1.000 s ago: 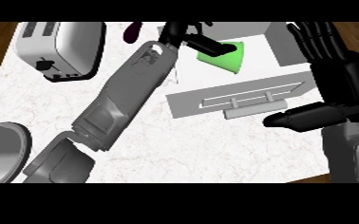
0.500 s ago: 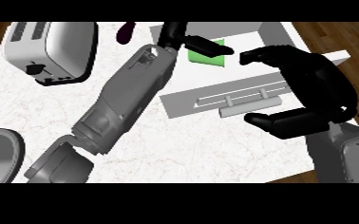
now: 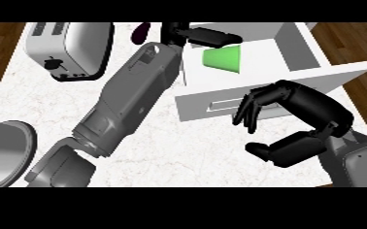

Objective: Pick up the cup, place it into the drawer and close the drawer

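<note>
I count one green cup (image 3: 223,59), one drawer (image 3: 301,80), one toaster (image 3: 68,48), one grey dish (image 3: 13,150), one dark purple thing (image 3: 142,32), and two hands, my left hand (image 3: 206,35) and right hand (image 3: 315,112).

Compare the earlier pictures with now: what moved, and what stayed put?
The right hand swung in from the right to the front of the drawer. The left hand seems to have released the cup, which sits inside the drawer. The toaster and open drawer stayed put.

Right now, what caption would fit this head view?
A green cup lies in the open drawer, left hand beside it, right hand near the drawer's front.
</note>
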Tool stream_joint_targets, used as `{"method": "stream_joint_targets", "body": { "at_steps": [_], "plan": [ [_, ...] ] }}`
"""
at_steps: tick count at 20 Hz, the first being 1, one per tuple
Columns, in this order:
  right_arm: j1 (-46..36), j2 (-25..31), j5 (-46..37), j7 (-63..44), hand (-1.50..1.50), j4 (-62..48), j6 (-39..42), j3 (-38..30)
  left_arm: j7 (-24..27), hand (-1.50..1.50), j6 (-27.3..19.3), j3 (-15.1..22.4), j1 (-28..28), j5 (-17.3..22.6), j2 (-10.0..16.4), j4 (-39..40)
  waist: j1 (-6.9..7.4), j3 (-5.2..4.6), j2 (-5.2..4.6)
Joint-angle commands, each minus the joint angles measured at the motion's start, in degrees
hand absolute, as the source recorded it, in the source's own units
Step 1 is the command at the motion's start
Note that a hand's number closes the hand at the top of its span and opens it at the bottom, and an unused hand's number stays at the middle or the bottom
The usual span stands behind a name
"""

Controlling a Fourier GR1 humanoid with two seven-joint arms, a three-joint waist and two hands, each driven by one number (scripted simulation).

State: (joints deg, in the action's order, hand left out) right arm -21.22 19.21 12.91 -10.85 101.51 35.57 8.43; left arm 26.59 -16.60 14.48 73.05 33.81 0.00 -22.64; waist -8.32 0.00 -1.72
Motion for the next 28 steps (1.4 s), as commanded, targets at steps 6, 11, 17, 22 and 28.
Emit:
{"method": "stream_joint_targets", "body": {
  "at_steps": [6,11,17,22,28],
  "plan": [
    [4.0,4.1,-24.9,4.8,-1.50,-2.7,-4.7,5.4,4.6,-1.50,0.8,-1.8,-2.0,2.9,0.0,1.1,6.55,0.06,0.84],
    [5.9,1.4,-35.2,10.5,-1.50,-13.8,-10.9,10.9,5.8,-1.50,2.3,-2.4,-6.2,3.8,0.6,-1.9,8.58,0.04,1.40],
    [-4.5,-3.1,-42.8,16.5,1.50,-37.9,-15.7,13.4,6.2,-1.50,6.1,-2.0,-11.4,3.6,3.0,-5.3,12.12,0.09,1.10],
    [-11.7,-2.7,-43.9,26.0,1.50,-55.2,-21.0,8.2,3.8,-1.50,8.7,-2.3,-13.9,4.3,6.2,-9.8,14.01,0.21,0.87],
    [-21.8,-1.3,-41.1,32.9,1.50,-66.5,-25.1,0.1,3.6,-1.50,9.1,-1.5,-18.1,4.2,6.3,-14.2,15.51,0.30,0.45]
  ]
}}
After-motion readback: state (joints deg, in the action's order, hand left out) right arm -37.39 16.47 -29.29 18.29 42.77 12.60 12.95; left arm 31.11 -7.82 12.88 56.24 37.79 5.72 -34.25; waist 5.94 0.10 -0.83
